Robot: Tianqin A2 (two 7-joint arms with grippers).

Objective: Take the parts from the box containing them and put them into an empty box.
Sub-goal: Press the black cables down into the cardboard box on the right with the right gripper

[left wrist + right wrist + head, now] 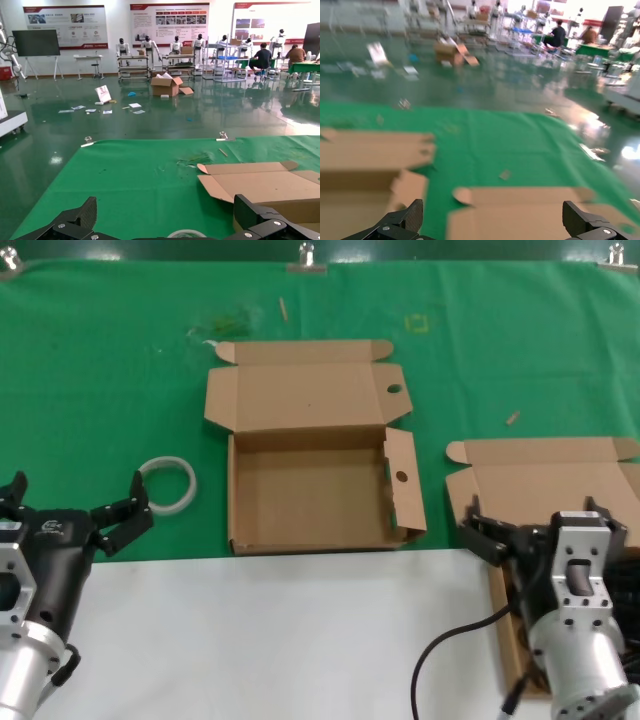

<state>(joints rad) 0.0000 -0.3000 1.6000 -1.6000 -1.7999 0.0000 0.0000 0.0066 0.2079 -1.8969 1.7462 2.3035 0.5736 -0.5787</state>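
The empty box [310, 490] lies open in the middle of the green mat, with a round hole in each of its two right-hand flaps. The box containing the parts [545, 475] lies open at the right, its lid folded back. My right gripper [545, 525] hovers open over that box, and my right arm hides most of the inside. The parts show only as dark cable [628, 585] beside the wrist. In the right wrist view, my right gripper [492, 220] frames the lid [520, 210]. My left gripper [75, 502] is parked open at the left, holding nothing.
A whitish tape ring [168, 483] lies on the mat just beyond my left gripper, and the tape ring [186, 233] also shows in the left wrist view. A black cable [440, 645] loops over the white table front. Small scraps [512, 418] dot the mat.
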